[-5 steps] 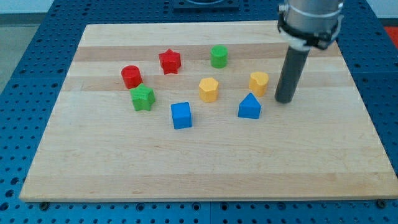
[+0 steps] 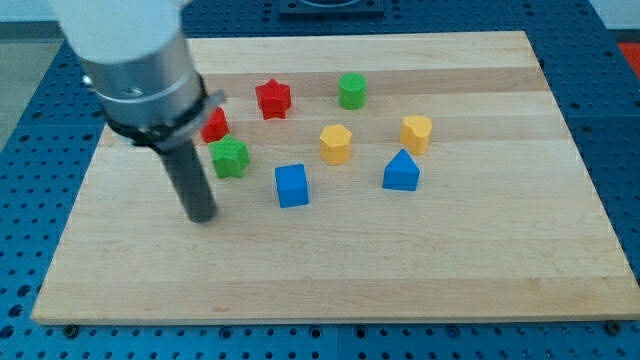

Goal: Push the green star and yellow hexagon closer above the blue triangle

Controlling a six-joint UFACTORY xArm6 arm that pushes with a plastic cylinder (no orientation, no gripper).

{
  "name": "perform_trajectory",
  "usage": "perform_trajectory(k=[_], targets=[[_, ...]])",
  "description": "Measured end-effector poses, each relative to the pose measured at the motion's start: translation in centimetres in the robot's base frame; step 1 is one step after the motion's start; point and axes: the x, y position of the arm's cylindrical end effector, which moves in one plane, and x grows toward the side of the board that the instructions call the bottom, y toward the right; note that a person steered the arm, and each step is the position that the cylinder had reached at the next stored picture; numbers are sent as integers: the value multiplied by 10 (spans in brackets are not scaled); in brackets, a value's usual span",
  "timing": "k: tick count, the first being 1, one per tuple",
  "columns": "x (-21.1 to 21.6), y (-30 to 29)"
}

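1. Where the wooden board (image 2: 330, 280) nears the view's left, my tip (image 2: 203, 217) rests on bare wood, below and left of the green star (image 2: 230, 157) and apart from it; it is a plain dark rod touching no block.
2. A red block (image 2: 214, 126), partly hidden by the arm, sits just above-left of the green star.
3. The green star is a small, bright green, pointed block.
4. A red star (image 2: 272, 98) lies up-right of it, a blue cube (image 2: 291, 185) down-right.
5. The yellow hexagon (image 2: 336, 143), a stubby faceted block, sits well right of the green star.
6. A green cylinder (image 2: 351, 90) lies farther up-right.
7. The blue triangle (image 2: 401, 171) sits far right of the green star, a yellow block (image 2: 416, 132) just above it.
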Motion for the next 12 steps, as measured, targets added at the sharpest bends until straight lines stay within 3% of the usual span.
perform_trajectory(k=[2,3,5,6,8,10,12], targets=[[-38,-19],[-69,8],[-69,25],[-69,66],[-100,84],[-98,55],[-62,51]])
